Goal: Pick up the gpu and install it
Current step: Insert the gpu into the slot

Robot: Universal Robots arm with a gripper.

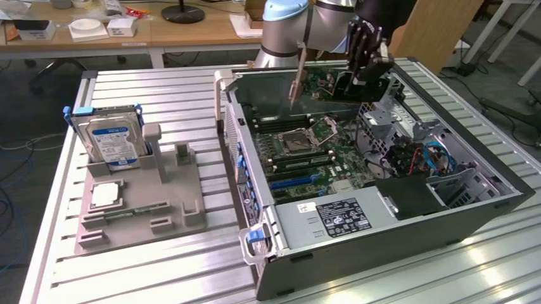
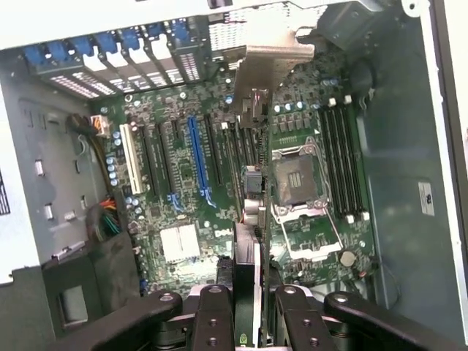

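Note:
The gpu (image 1: 331,87), a green card with a silver bracket (image 1: 298,75) along one end, hangs above the open computer case (image 1: 253,190), over its far end. My gripper (image 1: 369,62) is shut on the card's upper edge. In the wrist view the gpu (image 2: 251,197) shows dark and edge-on, running out from between my fingers (image 2: 213,316) with its bracket (image 2: 265,73) at the far end. It hovers above the motherboard (image 2: 175,241), between the blue expansion slot (image 2: 196,157) and the processor socket (image 2: 300,179).
On the slatted table at the exterior view's left, a grey fixture (image 1: 169,202) holds an upright hard drive (image 1: 114,140), a processor chip (image 1: 108,195) and a memory stick (image 1: 135,212). Inside the case sit a power supply (image 1: 338,218) and cables (image 1: 422,158). Desks stand behind.

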